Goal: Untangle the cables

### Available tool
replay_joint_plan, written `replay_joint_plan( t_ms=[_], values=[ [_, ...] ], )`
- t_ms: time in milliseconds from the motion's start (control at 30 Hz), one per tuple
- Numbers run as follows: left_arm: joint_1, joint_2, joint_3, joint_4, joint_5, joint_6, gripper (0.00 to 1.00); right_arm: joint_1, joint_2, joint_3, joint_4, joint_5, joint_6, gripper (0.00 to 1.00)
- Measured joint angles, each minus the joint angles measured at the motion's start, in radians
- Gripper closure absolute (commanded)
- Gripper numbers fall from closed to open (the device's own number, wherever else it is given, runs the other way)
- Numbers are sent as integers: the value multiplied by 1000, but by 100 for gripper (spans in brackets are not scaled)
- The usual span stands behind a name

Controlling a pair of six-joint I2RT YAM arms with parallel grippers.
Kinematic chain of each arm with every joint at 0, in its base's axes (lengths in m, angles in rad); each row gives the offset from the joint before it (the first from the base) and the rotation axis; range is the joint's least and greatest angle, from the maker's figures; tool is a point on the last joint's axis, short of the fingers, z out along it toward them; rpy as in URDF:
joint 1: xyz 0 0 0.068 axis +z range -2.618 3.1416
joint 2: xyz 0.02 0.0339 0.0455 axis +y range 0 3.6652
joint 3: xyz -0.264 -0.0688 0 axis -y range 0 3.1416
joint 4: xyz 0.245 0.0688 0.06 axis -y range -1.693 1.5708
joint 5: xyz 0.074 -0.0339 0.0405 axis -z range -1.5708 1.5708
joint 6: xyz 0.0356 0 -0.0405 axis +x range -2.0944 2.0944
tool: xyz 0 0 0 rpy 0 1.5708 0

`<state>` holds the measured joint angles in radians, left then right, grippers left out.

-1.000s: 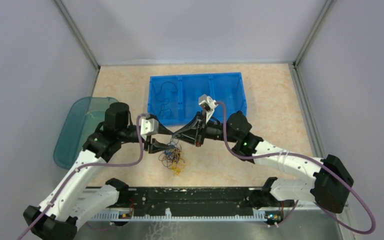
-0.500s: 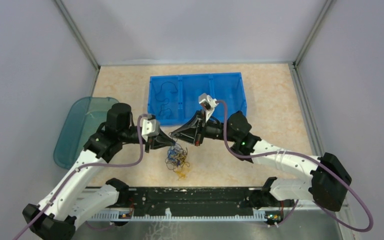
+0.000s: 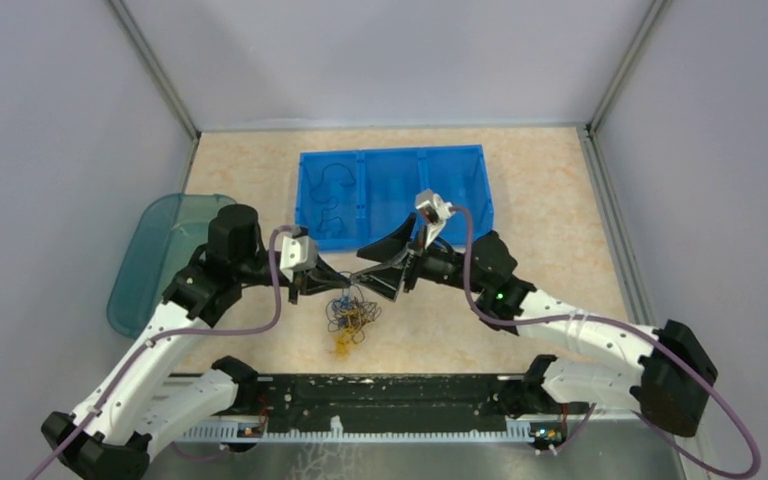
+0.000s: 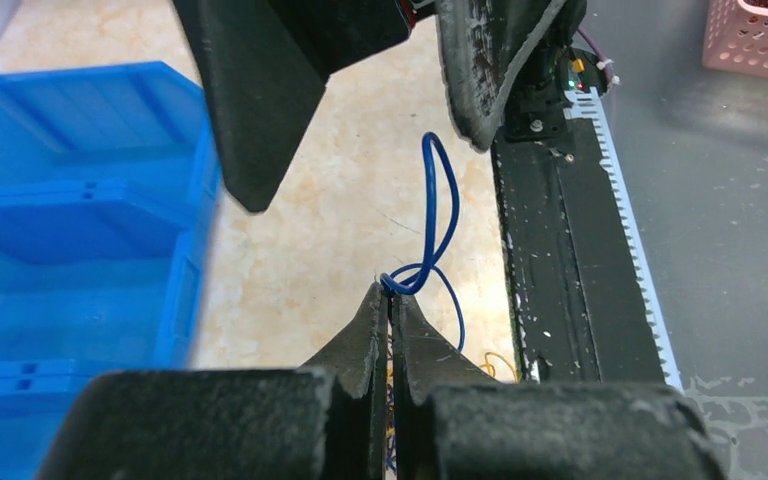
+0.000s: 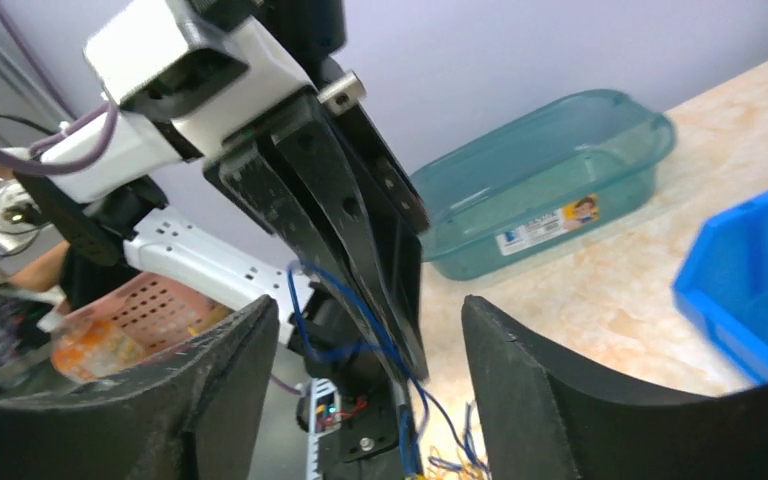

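The cables (image 3: pixel 348 318) hang as a small tangle of blue, yellow-orange and dark wires over the table between the two arms. My left gripper (image 3: pixel 332 287) (image 4: pixel 390 290) is shut on a blue wire (image 4: pixel 444 205) that loops up out of its tips. My right gripper (image 3: pixel 363 268) (image 5: pixel 368 306) stands open right in front of it. Its two fingers (image 4: pixel 250 110) flank the left gripper's tips and the blue wire (image 5: pixel 312 305) without touching the wire.
A blue three-part bin (image 3: pixel 392 196) sits behind the grippers, with dark wire pieces (image 3: pixel 332 190) in its left compartment. A teal tub (image 3: pixel 155 262) stands at the left. A black rail (image 3: pixel 380 395) runs along the near edge. Off the table stands a pink basket (image 4: pixel 760 40).
My left gripper has closed on the blue wire above the tangle. My right gripper has opened from shut and now brackets the left gripper's tips.
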<state>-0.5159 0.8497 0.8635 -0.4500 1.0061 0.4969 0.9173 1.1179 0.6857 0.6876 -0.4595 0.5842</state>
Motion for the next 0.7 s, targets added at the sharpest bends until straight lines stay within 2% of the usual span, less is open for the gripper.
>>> replay_joint_plan(
  t_ms=[67, 200, 333, 533, 700],
  values=[
    [-1, -1, 27, -1, -7, -3, 100, -2, -66, -42, -18, 44, -16, 23],
    [-2, -1, 109, 3, -9, -19, 100, -4, -244, -152, -45, 136, -62, 22],
    [-2, -1, 172, 24, -6, -61, 99, -4, -290, -208, -41, 154, -89, 23],
    [-2, 0, 197, 66, 0, -136, 100, -2, -209, -244, 1, 128, -130, 24],
    [-3, 5, 202, 85, 0, -187, 100, 63, -42, -154, 24, 120, -219, 27]
  ],
)
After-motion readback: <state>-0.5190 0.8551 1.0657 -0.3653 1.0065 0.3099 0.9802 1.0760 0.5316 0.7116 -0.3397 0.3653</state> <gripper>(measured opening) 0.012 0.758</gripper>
